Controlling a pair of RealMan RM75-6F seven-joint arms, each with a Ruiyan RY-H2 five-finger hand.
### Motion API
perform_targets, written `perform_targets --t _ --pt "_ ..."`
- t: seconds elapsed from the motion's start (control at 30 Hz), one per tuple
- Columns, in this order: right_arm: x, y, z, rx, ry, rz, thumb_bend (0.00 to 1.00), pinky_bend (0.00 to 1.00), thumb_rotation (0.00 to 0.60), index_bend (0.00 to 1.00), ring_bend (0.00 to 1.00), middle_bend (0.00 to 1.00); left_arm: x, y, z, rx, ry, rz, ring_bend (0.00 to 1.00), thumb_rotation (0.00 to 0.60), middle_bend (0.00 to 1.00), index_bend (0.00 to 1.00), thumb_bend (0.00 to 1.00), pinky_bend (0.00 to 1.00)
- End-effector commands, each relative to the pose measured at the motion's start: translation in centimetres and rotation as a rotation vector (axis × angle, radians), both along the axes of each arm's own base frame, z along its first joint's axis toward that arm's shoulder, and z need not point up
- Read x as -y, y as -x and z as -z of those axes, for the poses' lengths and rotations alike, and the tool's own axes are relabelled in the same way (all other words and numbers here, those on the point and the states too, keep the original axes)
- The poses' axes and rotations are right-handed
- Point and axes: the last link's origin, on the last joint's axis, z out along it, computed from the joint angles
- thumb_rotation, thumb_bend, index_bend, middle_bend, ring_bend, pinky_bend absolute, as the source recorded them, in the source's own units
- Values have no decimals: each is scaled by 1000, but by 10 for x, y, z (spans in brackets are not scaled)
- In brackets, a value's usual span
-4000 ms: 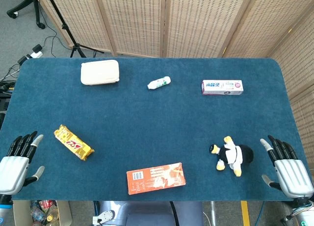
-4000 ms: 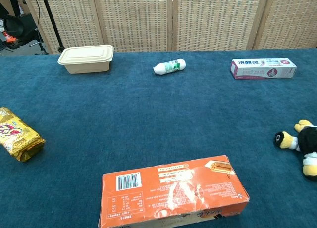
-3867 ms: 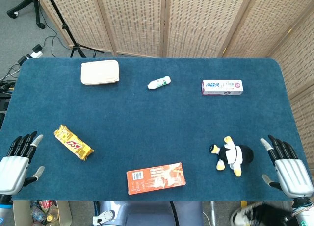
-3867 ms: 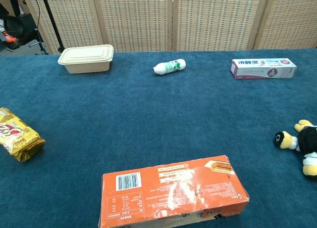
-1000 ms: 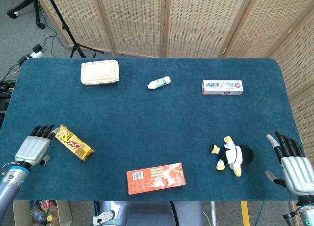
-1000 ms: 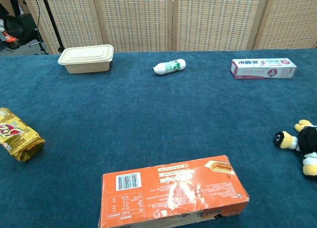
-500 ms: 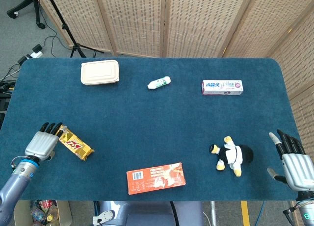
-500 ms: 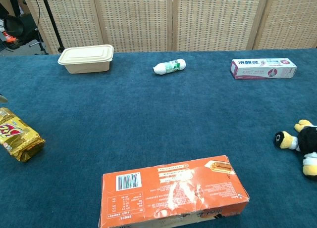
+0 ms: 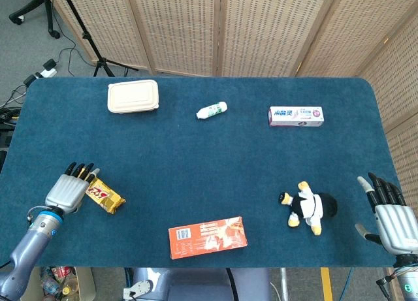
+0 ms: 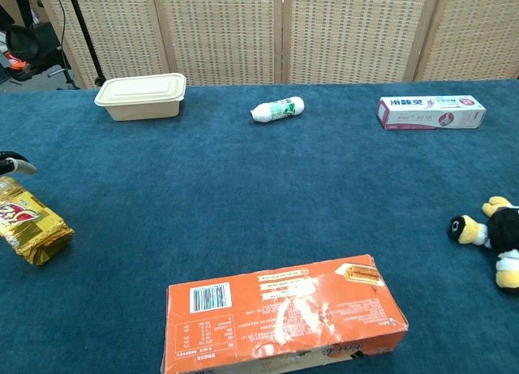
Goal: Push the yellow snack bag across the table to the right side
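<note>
The yellow snack bag (image 9: 106,196) lies at the near left of the blue table; the chest view shows it at the left edge (image 10: 28,224). My left hand (image 9: 68,190) lies flat against the bag's left end and covers part of it, fingers together and pointing away from me. One dark fingertip (image 10: 16,163) of it shows in the chest view above the bag. My right hand (image 9: 392,216) hovers at the near right corner of the table, fingers apart, holding nothing.
An orange box (image 9: 208,237) lies at the near middle and a penguin plush toy (image 9: 307,206) at the near right. Farther back are a beige lidded container (image 9: 133,95), a small white bottle (image 9: 212,110) and a toothpaste box (image 9: 296,116).
My left hand has moved right from the table's left edge until it lies against the snack bag's left end. The bag has hardly shifted. My right hand has drifted slightly right.
</note>
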Motion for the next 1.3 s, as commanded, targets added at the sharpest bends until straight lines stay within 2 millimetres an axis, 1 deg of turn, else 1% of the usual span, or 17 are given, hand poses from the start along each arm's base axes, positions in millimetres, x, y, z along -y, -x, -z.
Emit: perform_targets --t 0.03,0.23,0.7,0.87,1.03,1.3 --pt "1 1 -1 3 2 3 234 79 600 11 0 0 -1 -1 5 -5 7 6 0 600 0 0 316 6" --pt "2 2 -2 8 3 9 234 79 600 11 0 0 -3 -3 15 -7 12 8 0 600 0 0 321 6" --pt "3 5 -1 11 -4 17 234 79 600 11 0 0 -14 -6 29 -3 -2 -6 0 600 0 0 332 6" --pt "4 6 2 4 -16 19 234 79 600 11 0 0 -18 -10 34 2 -1 3 0 600 0 0 333 6" --pt "6 7 7 -2 -34 21 234 79 600 11 0 0 -23 -19 41 37 -10 3 0 600 0 0 335 6" --pt "6 8 11 -6 -47 23 234 79 600 11 0 0 -27 -22 50 27 -7 4 0 600 0 0 338 6"
